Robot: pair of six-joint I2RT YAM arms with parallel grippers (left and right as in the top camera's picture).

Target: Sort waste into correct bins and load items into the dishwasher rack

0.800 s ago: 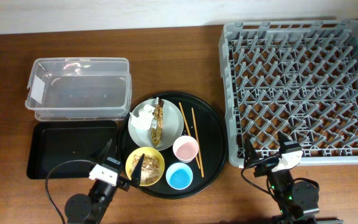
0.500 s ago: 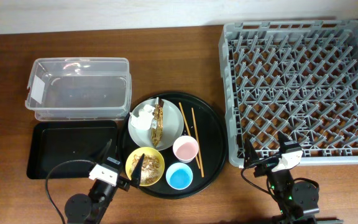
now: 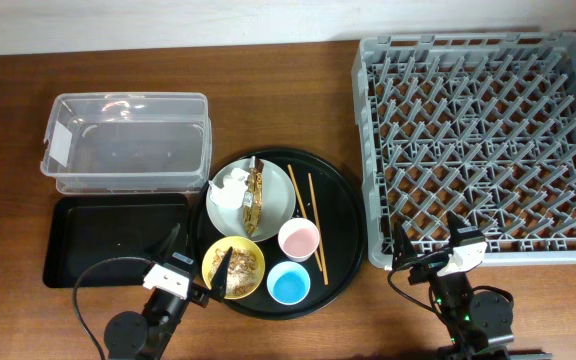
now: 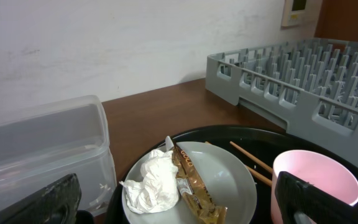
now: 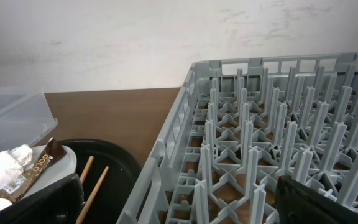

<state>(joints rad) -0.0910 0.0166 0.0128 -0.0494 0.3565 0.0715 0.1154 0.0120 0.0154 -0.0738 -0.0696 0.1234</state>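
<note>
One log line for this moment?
left tool open; right tool open; large grey plastic rack empty; white paper napkin on pale round plate

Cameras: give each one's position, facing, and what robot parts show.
Overhead: above the table, looking straight down on the dishwasher rack, round tray, left gripper and right gripper at the bottom edge.
Left wrist: low, facing the wall across the plate; its fingers fill the bottom corners.
Right wrist: low, facing the wall beside the dishwasher rack; its fingers likewise.
Both wrist views share the napkin and chopsticks.
</note>
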